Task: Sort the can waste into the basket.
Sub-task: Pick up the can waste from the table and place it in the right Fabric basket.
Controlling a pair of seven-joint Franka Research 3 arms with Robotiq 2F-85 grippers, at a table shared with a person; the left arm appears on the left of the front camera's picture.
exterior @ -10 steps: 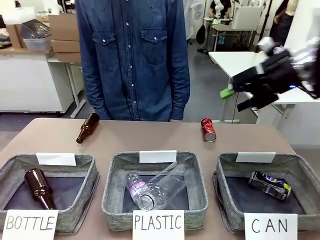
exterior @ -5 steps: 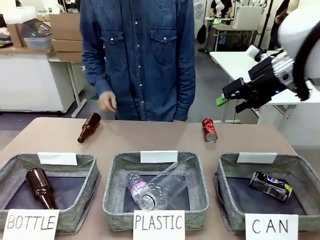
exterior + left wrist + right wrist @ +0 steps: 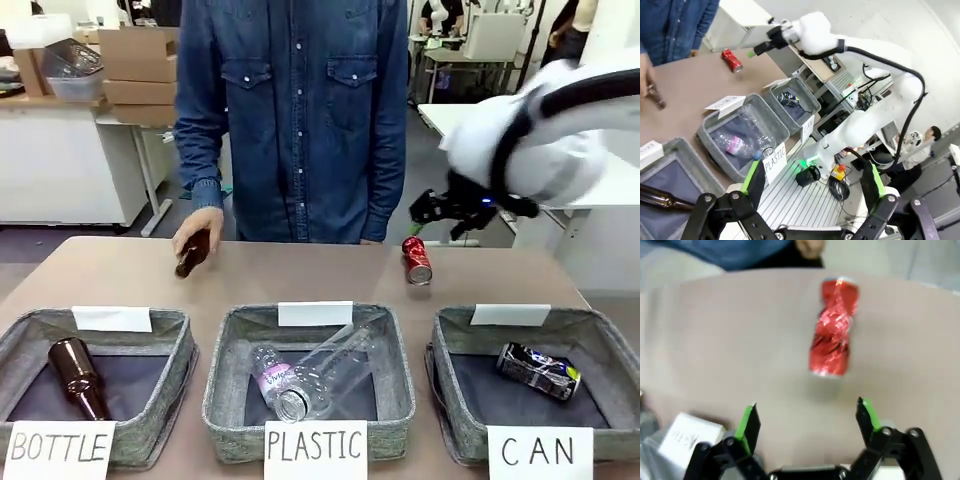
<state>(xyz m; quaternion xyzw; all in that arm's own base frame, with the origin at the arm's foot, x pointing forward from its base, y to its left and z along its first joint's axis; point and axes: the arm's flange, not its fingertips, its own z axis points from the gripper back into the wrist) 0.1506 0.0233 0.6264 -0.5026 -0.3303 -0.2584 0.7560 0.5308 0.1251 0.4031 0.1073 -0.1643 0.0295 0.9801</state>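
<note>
A dented shiny red can lies on the table beyond the grey basket signed "CAN". A dark blue-black can lies on that basket's dark floor. My right gripper hovers just above and behind the red can, open. In the right wrist view the red can lies just beyond my open right gripper, with nothing between the fingers. My left gripper is open and empty, high up beside the table. From there I see the red can and the dark can in its basket.
A person stands at the far side with a hand on a brown bottle on the table. The "BOTTLE" basket holds a brown bottle. The "PLASTIC" basket holds clear plastic bottles. White sign cards stand along the front edge.
My right arm has swung left and down until its gripper is over the red can. The person has stepped right and put a hand on the brown bottle on the table.
</note>
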